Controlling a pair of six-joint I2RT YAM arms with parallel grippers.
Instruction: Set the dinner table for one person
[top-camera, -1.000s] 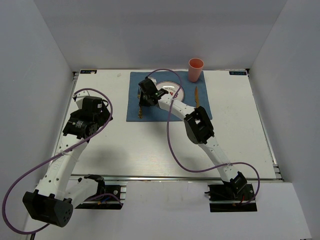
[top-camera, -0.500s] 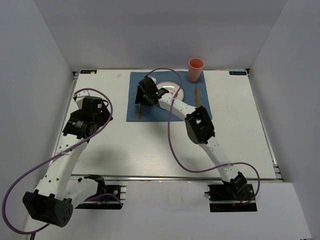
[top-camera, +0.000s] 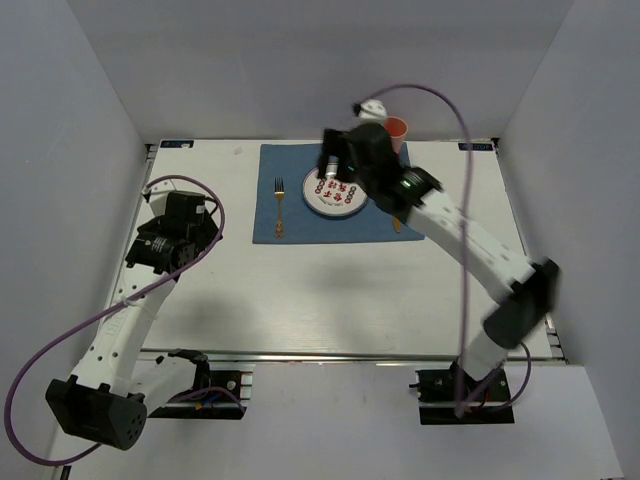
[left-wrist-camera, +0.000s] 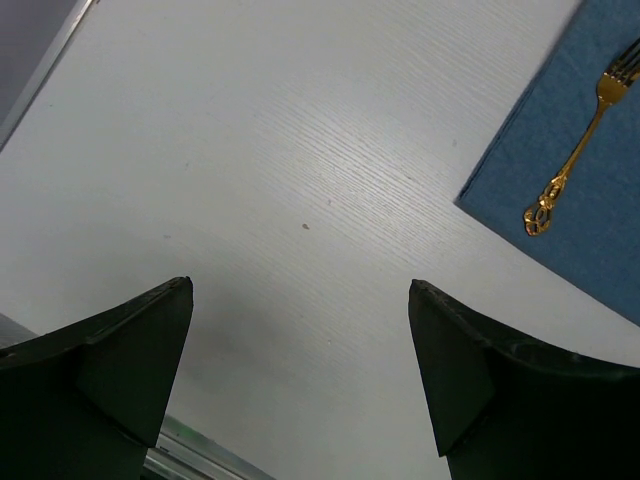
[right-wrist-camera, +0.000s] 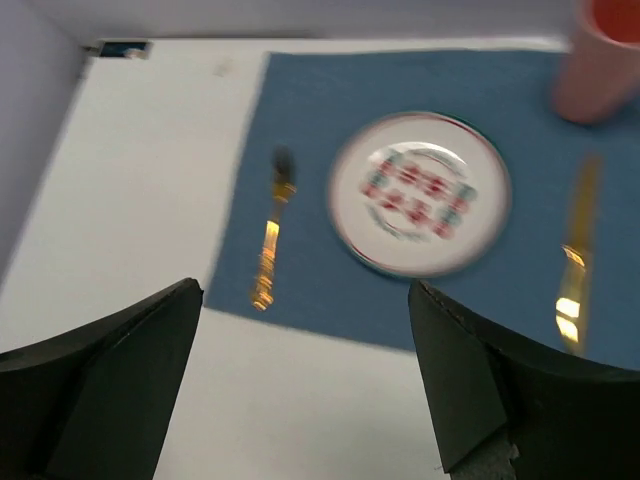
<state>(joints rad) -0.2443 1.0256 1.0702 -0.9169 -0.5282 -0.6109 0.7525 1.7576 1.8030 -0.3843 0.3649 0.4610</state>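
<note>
Top external view shows fork (top-camera: 279, 206) on placemat (top-camera: 300, 228); left gripper (left-wrist-camera: 300, 285), right gripper (right-wrist-camera: 303, 290) both wide

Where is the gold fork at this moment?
In the top view the fork lies on the left strip of the blue placemat, left of the plate and apart from it.

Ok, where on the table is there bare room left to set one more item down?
The dinner table is bare across the middle near part, in front of the blue placemat, and right of it to the table's edge. The placemat itself is crowded: fork, plate and knife lie across it, cup at its far right corner.
</note>
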